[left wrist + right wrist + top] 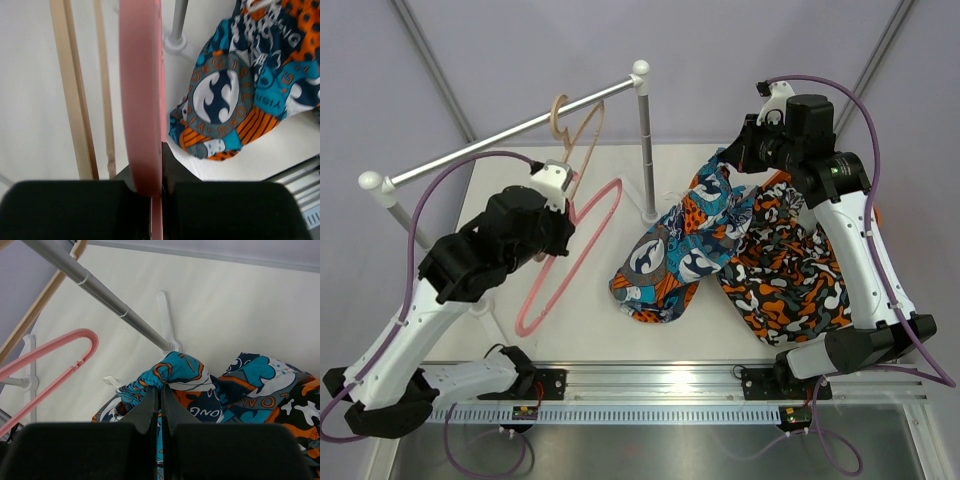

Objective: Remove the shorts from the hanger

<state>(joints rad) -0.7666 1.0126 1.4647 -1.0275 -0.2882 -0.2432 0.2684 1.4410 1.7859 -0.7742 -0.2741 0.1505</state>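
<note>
Both pairs of shorts are clear of the 2 hangers.
My left hand [161, 150] is clamped on the pink hanger [142, 100]. My right hand [160, 392] looks pinched together on the bunched top edge of the blue print shorts [675, 250], though its fingers hide the grip itself. That pair hangs beside the rail post [645, 150], touching the camouflage shorts [790, 275] on its right. A wooden hanger [582, 125] hangs on the rail [500, 140].
</note>
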